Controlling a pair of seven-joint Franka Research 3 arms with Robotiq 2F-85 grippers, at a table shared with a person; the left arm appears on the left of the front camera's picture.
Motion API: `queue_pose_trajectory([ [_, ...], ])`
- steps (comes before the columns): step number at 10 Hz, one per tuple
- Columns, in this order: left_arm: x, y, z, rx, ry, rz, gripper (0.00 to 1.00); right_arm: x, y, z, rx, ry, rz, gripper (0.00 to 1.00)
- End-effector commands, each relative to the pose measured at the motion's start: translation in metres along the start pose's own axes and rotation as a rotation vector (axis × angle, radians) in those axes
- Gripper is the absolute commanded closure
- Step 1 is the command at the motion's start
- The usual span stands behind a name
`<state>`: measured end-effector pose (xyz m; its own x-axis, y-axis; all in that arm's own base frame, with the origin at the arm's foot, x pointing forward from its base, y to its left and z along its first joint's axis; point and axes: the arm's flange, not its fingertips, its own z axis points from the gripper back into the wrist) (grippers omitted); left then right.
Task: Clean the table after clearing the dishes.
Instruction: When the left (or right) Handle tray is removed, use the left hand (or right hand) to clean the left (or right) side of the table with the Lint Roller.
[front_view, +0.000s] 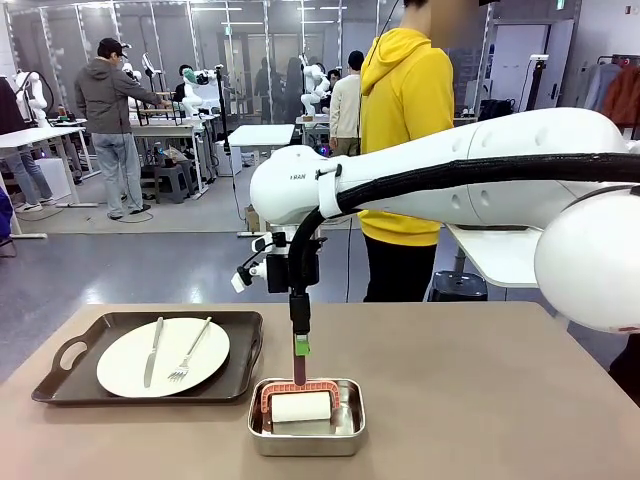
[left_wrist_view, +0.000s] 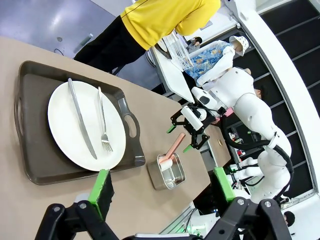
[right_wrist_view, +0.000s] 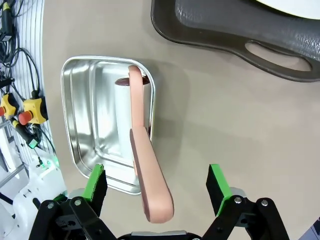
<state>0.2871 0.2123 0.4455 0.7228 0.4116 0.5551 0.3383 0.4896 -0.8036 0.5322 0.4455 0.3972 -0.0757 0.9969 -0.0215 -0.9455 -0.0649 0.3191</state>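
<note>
- In pan (front_view: 305, 444): white roller (front_view: 300, 407), its pink handle (right_wrist_view: 147, 170) standing up.
- Over pan: right gripper (right_wrist_view: 156, 176), jaws apart either side of handle, gaps both sides, nothing gripped.
- Well apart from pan: left gripper (left_wrist_view: 161, 176), wide open, empty.
- Just left of pan, on desk (front_view: 480, 400): tray (front_view: 55, 388) with plate (front_view: 125, 372), knife (front_view: 153, 350), fork (front_view: 190, 352).

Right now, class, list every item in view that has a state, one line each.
Lint roller: resting in steel pan, handle up.
Right gripper: jaws open, straddling handle.
Left gripper: jaws open, above table.
Plate: on tray, uncleared.
Knife, fork: lying on plate.
</note>
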Motion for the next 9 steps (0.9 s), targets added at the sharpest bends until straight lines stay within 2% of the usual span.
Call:
queue_pose_trajectory([
  [1, 0.0029, -0.0002, 0.0028, -0.018, -0.008, -0.011, 0.00, 0.0023, 0.0089, -0.0039, -0.017, 0.017, -0.007, 0.26],
  [2, 0.0029, -0.0002, 0.0028, -0.018, -0.008, -0.011, 0.00, 0.0007, 0.0093, -0.0038, -0.022, 0.007, -0.008, 0.42],
  [3, 0.0029, -0.0002, 0.0028, -0.018, -0.008, -0.011, 0.00, 0.0001, 0.0094, -0.0033, -0.022, 0.005, -0.010, 0.79],
  [4, 0.0029, -0.0002, 0.0028, -0.018, -0.008, -0.011, 0.00, 0.0000, 0.0101, -0.0020, -0.027, -0.010, -0.007, 1.00],
  [6, 0.0029, -0.0002, 0.0028, -0.018, -0.008, -0.011, 0.00, 0.0021, 0.0121, -0.0009, -0.019, -0.026, 0.001, 1.00],
  [7, 0.0029, -0.0002, 0.0028, -0.018, -0.008, -0.011, 0.00, 0.0020, 0.0128, -0.0015, -0.013, -0.027, -0.010, 0.95],
  [8, 0.0029, -0.0002, 0.0028, -0.018, -0.008, -0.011, 0.00, -0.0008, 0.0134, -0.0022, -0.019, -0.013, -0.027, 1.00],
  [9, 0.0029, -0.0002, 0.0028, -0.018, -0.008, -0.011, 0.00, -0.0050, 0.0152, 0.0002, -0.016, -0.021, -0.032, 1.00],
])
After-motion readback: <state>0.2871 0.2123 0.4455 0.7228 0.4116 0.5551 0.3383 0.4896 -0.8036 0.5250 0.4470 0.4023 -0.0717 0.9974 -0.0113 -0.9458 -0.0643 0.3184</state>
